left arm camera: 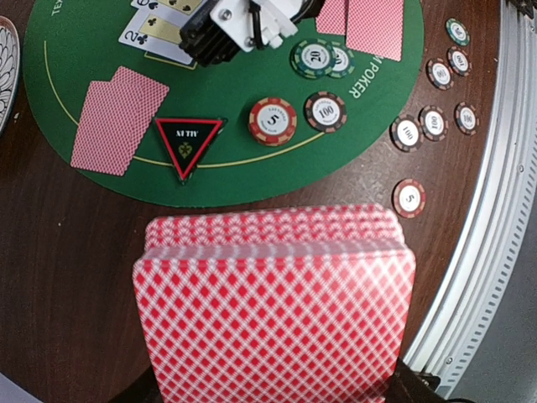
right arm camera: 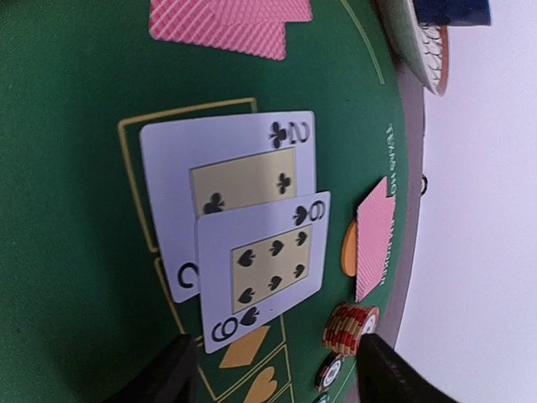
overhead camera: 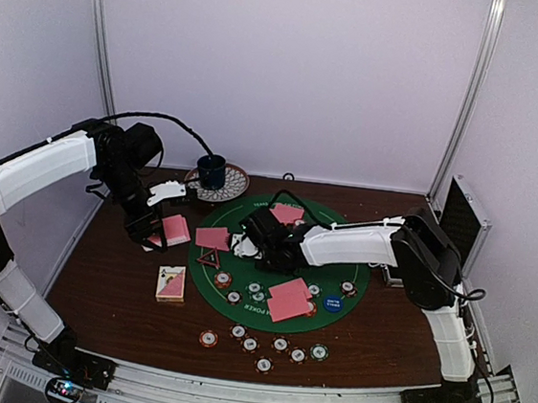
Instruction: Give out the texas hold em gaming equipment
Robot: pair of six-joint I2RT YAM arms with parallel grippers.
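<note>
My left gripper (overhead camera: 158, 235) is shut on a deck of pink-backed cards (left arm camera: 273, 311), held above the brown table left of the green mat (overhead camera: 363, 269); the deck hides its fingers. My right gripper (right arm camera: 277, 374) hangs open low over the mat, right behind two overlapping face-up cards, a two of clubs (right arm camera: 226, 168) and a six of spades (right arm camera: 264, 260). Nothing is between its fingers. A black triangle marker with a red edge (left arm camera: 188, 143) lies at the mat's left rim. Striped chips (overhead camera: 263, 365) lie along the front, and face-down cards (overhead camera: 289, 300) sit near a blue disc (overhead camera: 333, 303).
A blue cup (overhead camera: 212, 170) stands on a patterned saucer (overhead camera: 232, 190) at the back. A black case (overhead camera: 464, 222) stands at the right edge. A card box (overhead camera: 172, 284) lies front left. A red chip stack (right arm camera: 351, 327) sits by my right fingers.
</note>
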